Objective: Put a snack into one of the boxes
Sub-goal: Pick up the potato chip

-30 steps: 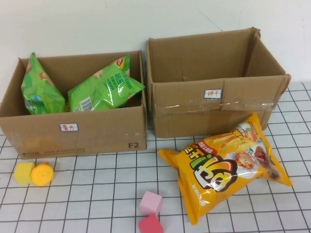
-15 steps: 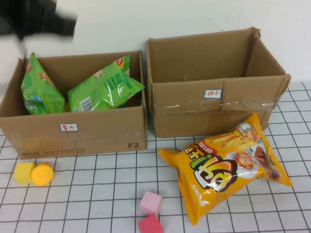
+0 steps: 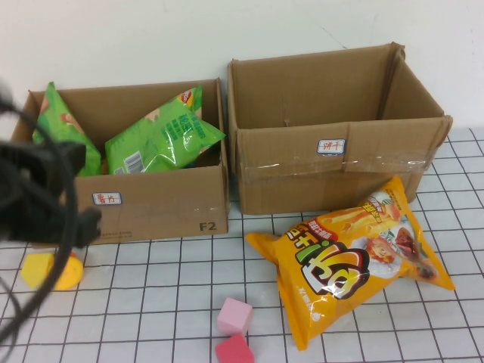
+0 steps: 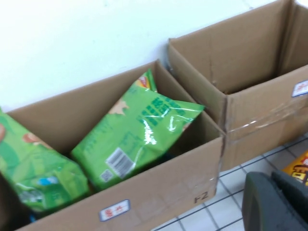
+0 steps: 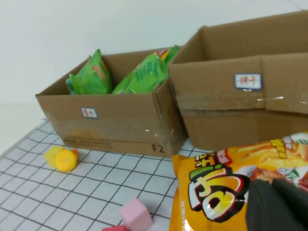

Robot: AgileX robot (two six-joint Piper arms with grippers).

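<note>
Right, left gripper [image 3: 45, 204] is hovering clenched by the left box [image 3: 162, 208]; right gripper [image 5: 281, 202], clenched, is sitting clear of the orange snack bag [image 3: 352, 253]. Slippery bag risks slipping.

The left arm [image 3: 38, 193] reaches in low at the left side, cables trailing from it. Its end effector [image 4: 276, 204] is closed. The right end effector [image 5: 279, 204] is closed too, hanging low on the right.

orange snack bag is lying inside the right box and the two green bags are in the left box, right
Not quite. The high view shows the orange snack bag lying on the table in front of the right box, not inside it. The two green bags are in the left box.
</note>
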